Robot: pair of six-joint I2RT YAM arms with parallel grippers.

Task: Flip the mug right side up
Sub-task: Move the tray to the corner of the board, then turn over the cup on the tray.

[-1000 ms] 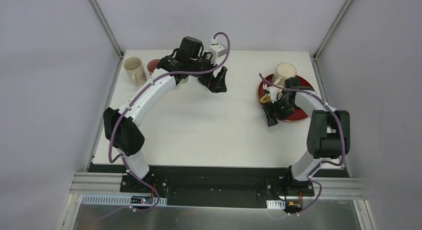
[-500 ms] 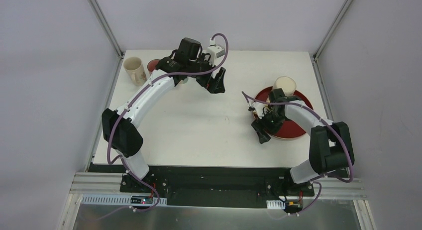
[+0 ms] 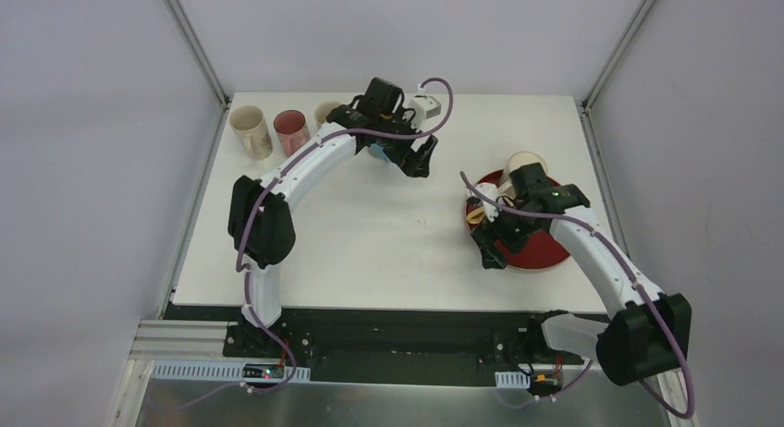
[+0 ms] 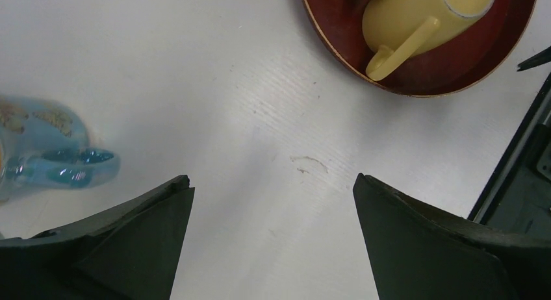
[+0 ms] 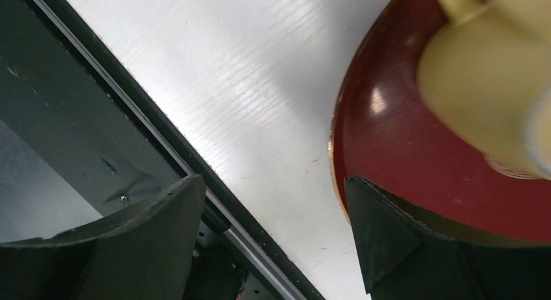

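Observation:
A cream-yellow mug (image 3: pixel 525 162) sits at the far edge of a dark red plate (image 3: pixel 538 247) on the right of the table. In the left wrist view the mug (image 4: pixel 416 14) shows its handle pointing toward the camera. I cannot tell whether its mouth or its base faces up. My right gripper (image 3: pixel 487 251) hangs open over the plate's near-left rim (image 5: pixel 403 137), apart from the blurred mug (image 5: pixel 481 86). My left gripper (image 3: pixel 421 159) stands open at the back centre, empty over bare table, with a blue glass mug (image 4: pixel 45 157) just to its left.
At the back left corner stand a cream mug (image 3: pixel 250 129), a red glass mug (image 3: pixel 291 127) and another cream mug (image 3: pixel 326 111). The black rail (image 5: pixel 97 86) of the table's near edge runs below my right gripper (image 5: pixel 273 183).
The plate with the mug has slid toward the near edge, the right gripper moving with it and opening a little wider. The left arm swung right, uncovering the mugs at the back left.

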